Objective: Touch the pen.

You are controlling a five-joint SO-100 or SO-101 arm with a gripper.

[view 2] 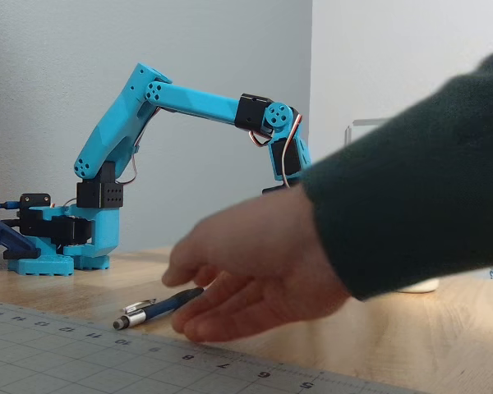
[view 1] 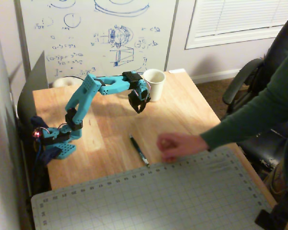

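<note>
Lying flat on the bare wooden table (view 1: 182, 103), the pen (view 1: 139, 150), just above the top edge of the grey cutting mat (view 1: 153, 201) in the overhead view, slanting from upper left to lower right. In the fixed view, showing as a dark barrel with a pale metal tip (view 2: 158, 309) pointing left, sitting right at the mat's edge.

Hanging well above and apart from the pen, the gripper (view 1: 139, 101), pointing down beside the white mug (view 1: 155, 84). In the overhead view, looking dark and close together at the tips, but no way of telling for sure whether parted or pressed together; in the fixed view, hiding behind a sleeve. Holding nothing, as far as showing.

Reaching in from the right, a person's hand (view 1: 175, 146), hovering just beside the pen and, in the fixed view, partly covering its far end (view 2: 255, 275).

Judging the risks:
- Colliding with the hand if the arm comes down now, since occupying the very space needed.
- Nudging or rolling the pen if the hand brushes it, making any aimed descent miss.
- Clipping the mug while swinging away, being so near it.
- Pressing too hard on a thin round barrel, sending it skidding onto the mat.
- Misjudging reach: needing a long stretch forward and down from the 1 base.
</note>
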